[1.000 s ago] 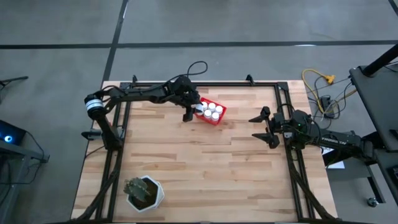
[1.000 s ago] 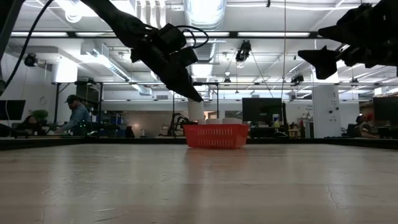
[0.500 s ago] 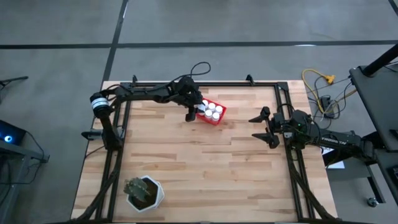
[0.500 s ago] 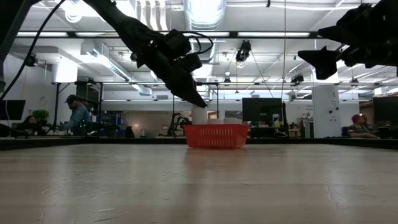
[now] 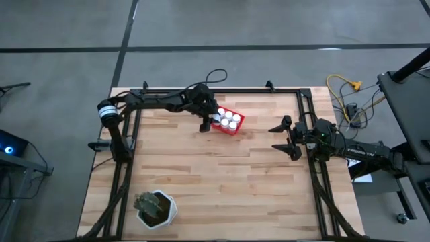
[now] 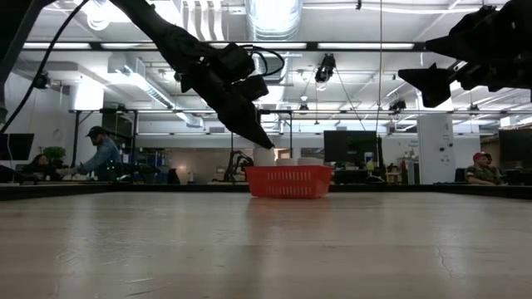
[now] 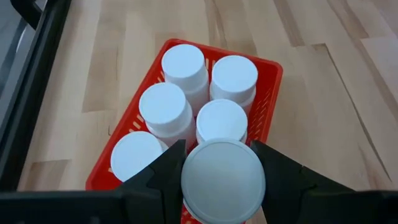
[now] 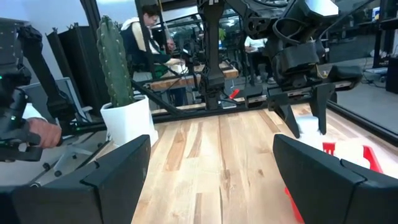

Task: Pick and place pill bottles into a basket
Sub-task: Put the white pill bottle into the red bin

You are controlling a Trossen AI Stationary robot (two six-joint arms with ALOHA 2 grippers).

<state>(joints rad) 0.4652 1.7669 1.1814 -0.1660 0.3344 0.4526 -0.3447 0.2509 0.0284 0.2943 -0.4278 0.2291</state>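
Pale wooden boards make up the table (image 5: 222, 175), with grey floor around it and a busy workshop beyond, where a person (image 6: 101, 154) sits at a desk far off on the left. At the far middle of the table stands the red basket (image 5: 236, 127), and the left wrist view shows five pill bottles (image 7: 166, 111) already standing upright inside it, caps up, packed in two rows. The left gripper (image 7: 222, 177) hangs just above the basket's left end with its fingers closed narrowly on the sixth bottle (image 7: 222, 180), one finger on each side of its white cap, so that this bottle sits over the last free corner of the basket. The right gripper (image 5: 285, 138) waits well apart at the right edge of the table, raised off the boards, its fingers spread wide and holding nothing. A white pot with a cactus (image 5: 156, 207) stands at the near left corner, away from the work. The step in hand looks like the placing of the last bottle, so the task seems almost done. The next move calls for lowering the bottle straight down into that free space, keeping it upright and clear of the neighbouring caps and the basket's rim, then opening the fingers and lifting away without tipping anything.
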